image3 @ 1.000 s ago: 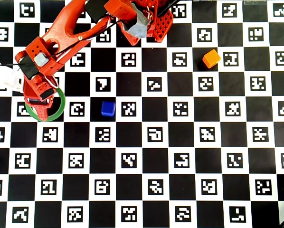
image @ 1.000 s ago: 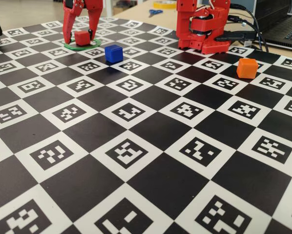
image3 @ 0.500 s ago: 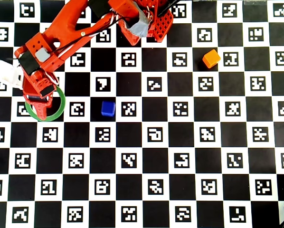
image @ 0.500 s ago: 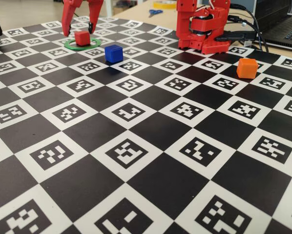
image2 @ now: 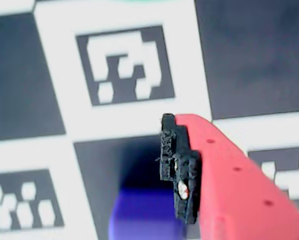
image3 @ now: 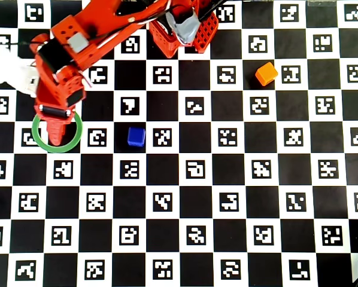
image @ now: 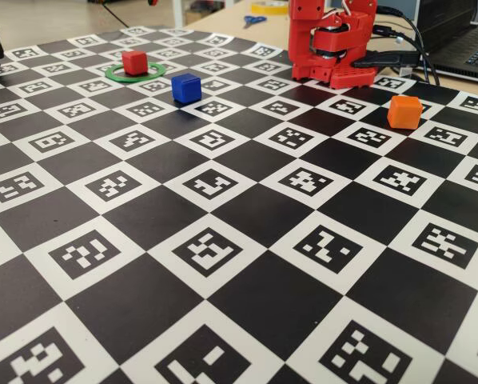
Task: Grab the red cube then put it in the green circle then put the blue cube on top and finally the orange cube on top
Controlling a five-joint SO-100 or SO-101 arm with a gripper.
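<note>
In the fixed view the red cube (image: 134,62) sits inside the green circle (image: 135,74), with the blue cube (image: 186,88) to its right and the orange cube (image: 404,112) far right. There the red arm's base stands at the back with its gripper (image: 352,76) out of view. In the overhead view the gripper (image3: 57,136) points down over the green circle (image3: 76,139) and hides the red cube. The blue cube (image3: 136,136) and orange cube (image3: 266,73) lie free. In the wrist view the gripper (image2: 149,165) shows one padded finger (image2: 179,165) beside the blurred blue cube (image2: 144,215). No second finger is near it.
The black-and-white marker board (image: 223,256) covers the table. A laptop (image: 463,40) and cables lie at the back right in the fixed view, scissors (image: 253,20) behind. The arm's base (image3: 182,30) stands at the board's top edge in the overhead view.
</note>
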